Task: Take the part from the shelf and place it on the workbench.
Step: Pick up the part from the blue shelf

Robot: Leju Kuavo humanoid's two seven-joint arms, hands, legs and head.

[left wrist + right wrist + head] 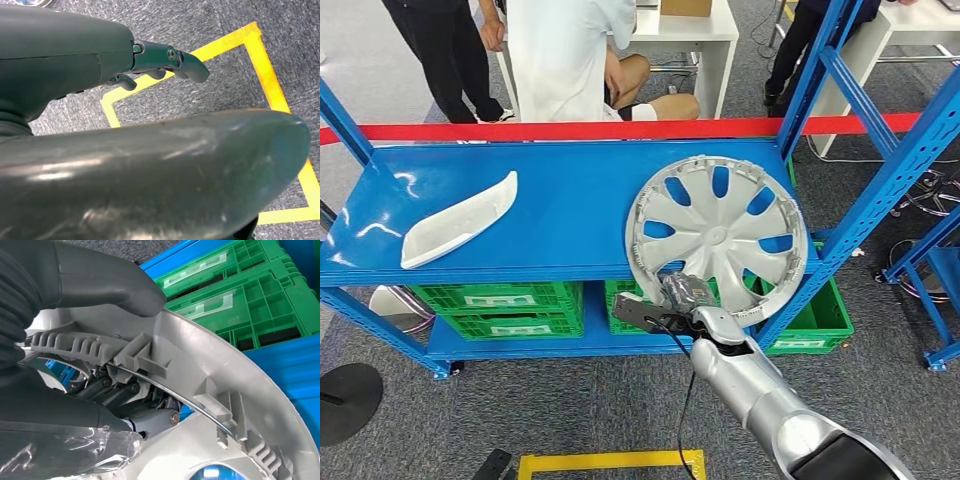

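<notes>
- Two parts on the blue shelf (546,215), head view: a hubcap (716,235) overhanging the front edge and a white trim piece (460,220) well apart. Right hand (681,300) sits at the hubcap's near rim, where the overhang gives access.
- Left wrist view: left hand (166,60) holds nothing, fingers loosely extended over the floor's yellow tape (264,75).
- Right wrist view: thumb (109,282) beneath the rim, fingers (120,392) over the top, clamped on the hubcap (211,375), likely for lifting off.

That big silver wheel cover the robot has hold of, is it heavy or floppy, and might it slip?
The wheel cover looks like thin moulded plastic with open slots, so probably light. Ribs along its rim suggest it stays fairly stiff. The right hand grips one edge only, so it may tilt or swing once off the blue shelf.
</notes>
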